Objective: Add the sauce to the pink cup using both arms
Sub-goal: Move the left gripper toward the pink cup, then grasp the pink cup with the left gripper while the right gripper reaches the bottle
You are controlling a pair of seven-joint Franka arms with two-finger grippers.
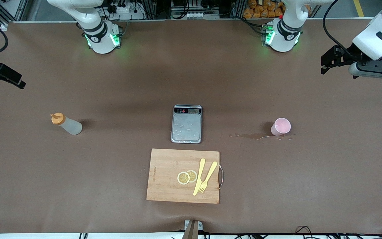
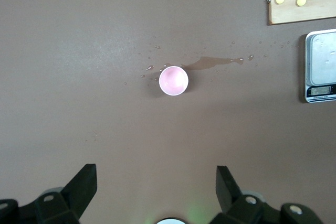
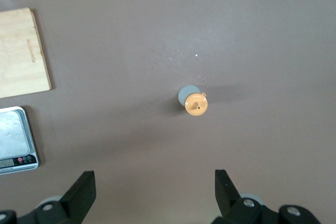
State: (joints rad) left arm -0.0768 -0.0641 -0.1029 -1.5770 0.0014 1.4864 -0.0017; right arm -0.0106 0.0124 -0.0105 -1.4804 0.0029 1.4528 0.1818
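Observation:
The sauce bottle (image 1: 65, 123) stands upright toward the right arm's end of the table, whitish with an orange cap; in the right wrist view the sauce bottle (image 3: 196, 103) shows from above. The pink cup (image 1: 281, 126) stands upright toward the left arm's end, and it looks empty in the left wrist view, where the cup (image 2: 174, 80) is seen from above. My left gripper (image 1: 325, 64) hangs high over that end of the table, open (image 2: 156, 179) and holding nothing. My right gripper (image 1: 20, 83) hangs high over the other end, open (image 3: 155, 182) and also holding nothing.
A grey scale (image 1: 187, 109) sits mid-table between bottle and cup. Nearer the front camera lies a wooden cutting board (image 1: 164, 166) with two lemon slices (image 1: 187, 177), a yellow fork (image 1: 207, 177) and a knife (image 1: 199, 176). A wet spill (image 1: 250, 135) spreads beside the cup.

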